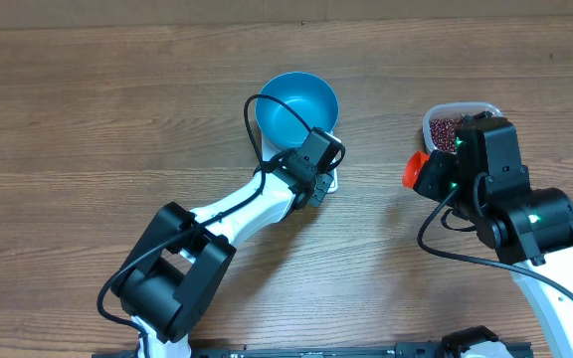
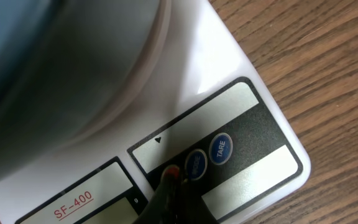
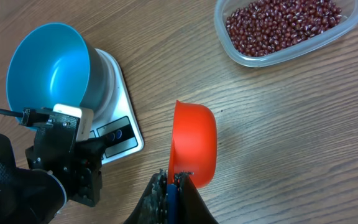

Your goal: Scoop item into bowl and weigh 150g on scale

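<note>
The blue bowl stands on the white scale with nothing inside it. My left gripper is shut, its tip down on the scale's dark button panel just left of the blue MODE button; from overhead it covers the scale's near edge. The red-brown beans lie in a clear tub at the right. My right gripper is shut on the blue handle of an orange scoop, held on edge over the table between scale and tub, with no beans visible in it.
The TARE button sits right of MODE. The left arm stretches diagonally from the front edge to the scale. The right arm stands at the front right, close to the tub. Bare wooden table surrounds them.
</note>
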